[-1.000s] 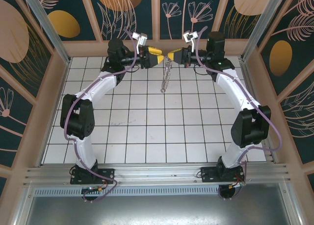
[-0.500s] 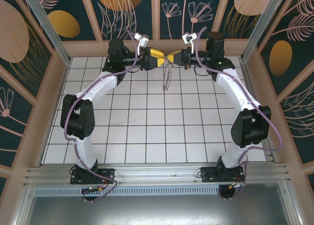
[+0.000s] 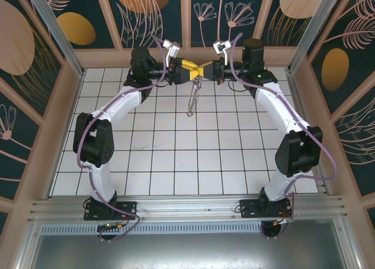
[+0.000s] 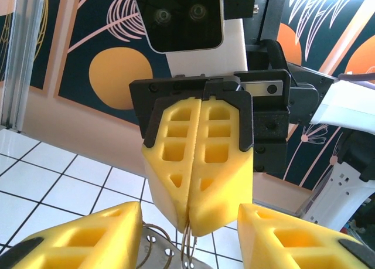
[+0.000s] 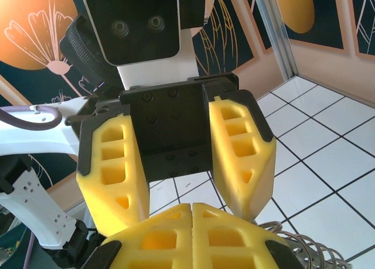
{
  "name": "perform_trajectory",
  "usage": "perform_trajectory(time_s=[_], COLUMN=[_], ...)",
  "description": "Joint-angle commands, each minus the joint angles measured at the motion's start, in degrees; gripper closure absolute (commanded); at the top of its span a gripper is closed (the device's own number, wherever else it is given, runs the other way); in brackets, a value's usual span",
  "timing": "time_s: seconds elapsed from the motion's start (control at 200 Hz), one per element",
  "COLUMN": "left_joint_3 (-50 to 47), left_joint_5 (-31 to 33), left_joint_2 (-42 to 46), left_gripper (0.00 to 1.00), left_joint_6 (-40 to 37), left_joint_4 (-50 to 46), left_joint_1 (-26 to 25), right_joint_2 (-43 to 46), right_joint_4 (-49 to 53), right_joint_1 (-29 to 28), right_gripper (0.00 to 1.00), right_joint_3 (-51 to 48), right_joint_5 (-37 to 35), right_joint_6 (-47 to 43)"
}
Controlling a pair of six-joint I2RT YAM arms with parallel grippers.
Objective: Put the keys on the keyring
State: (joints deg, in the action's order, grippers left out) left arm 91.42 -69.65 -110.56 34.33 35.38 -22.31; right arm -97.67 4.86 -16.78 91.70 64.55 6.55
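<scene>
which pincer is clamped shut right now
The right pincer: its yellow fingers are pressed together on the keyring, which dangles below. The left pincer stands open on either side of it.

key: too small to pick out in the top view
keyring [image 5: 304,244]: cut off by the lower edge in both wrist views
grip spot: hidden inside the closed right jaws

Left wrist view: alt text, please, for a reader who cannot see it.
The right gripper, yellow fingers pressed shut, faces the camera with thin wire loops of the keyring hanging from its tips. The left gripper's own fingers stand apart at the bottom corners, either side of it, over white tiles.
</scene>
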Motion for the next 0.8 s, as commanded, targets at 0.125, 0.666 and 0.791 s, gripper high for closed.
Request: perform_trajectory(time_s=[0.125,0.666,0.791], left_joint_3=[-2.1,-3.2,-2.9], left_joint_5=[-1.8,-1.5,-1.2], left_joint_2=[0.8,1.8,1.5], left_gripper=[0.71,0.60,0.65], left_joint_6=[0.7,3.6,4.6], left_joint_4=[5.4,10.8,12.2], left_joint_1=[-0.3,-0.3,-0.3], right_joint_2=[1.1,1.3,1.4], right_joint_4=[-4.4,-5.1,-4.6], right_joint_1=[-0.2,-0.1,0.0], right_gripper=[1.00,1.00,1.00], right_joint_3=[1.3,0.8,0.8], right_joint_5=[-0.2,0.6,0.8], right_joint_6=[1.1,1.5,1.1])
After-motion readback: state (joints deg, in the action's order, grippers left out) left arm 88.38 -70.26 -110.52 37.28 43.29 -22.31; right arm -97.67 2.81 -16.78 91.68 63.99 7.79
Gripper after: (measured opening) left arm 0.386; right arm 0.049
